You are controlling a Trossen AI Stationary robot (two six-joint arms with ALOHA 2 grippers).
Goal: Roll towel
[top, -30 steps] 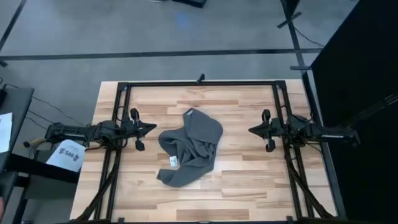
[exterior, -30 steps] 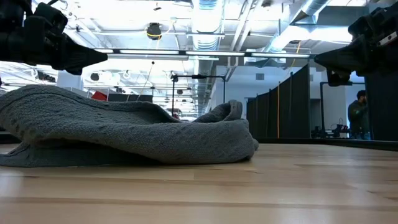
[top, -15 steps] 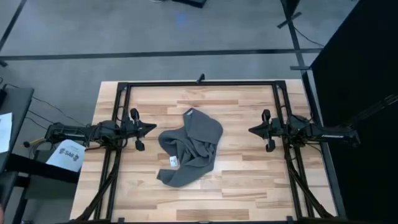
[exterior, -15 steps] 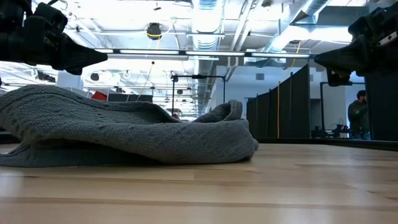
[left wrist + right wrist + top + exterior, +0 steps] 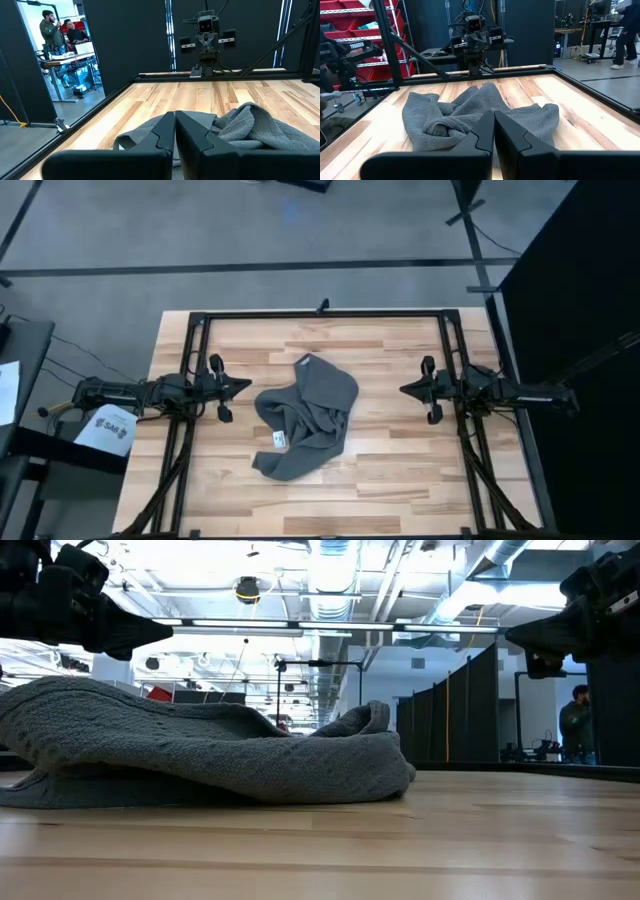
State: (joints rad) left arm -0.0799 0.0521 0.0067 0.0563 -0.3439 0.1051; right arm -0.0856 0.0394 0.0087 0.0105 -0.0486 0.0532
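The dark grey towel [image 5: 305, 418] lies crumpled in a loose heap in the middle of the wooden table, its small white label tag [image 5: 279, 440] up near the near-left side. In the low view the towel [image 5: 200, 755] rests flat on its underside. My left gripper [image 5: 246, 386] hovers shut at the towel's left, above the table and apart from it; its fingers [image 5: 175, 131] meet in the left wrist view. My right gripper [image 5: 403, 389] hovers shut to the towel's right, also apart; its fingers [image 5: 493, 131] are together.
A black frame [image 5: 320, 313] runs along the table's far edge and down both sides beneath the arms. Bare wood [image 5: 390, 470] lies around the towel. Papers [image 5: 105, 430] sit off the table's left. People stand in the room beyond.
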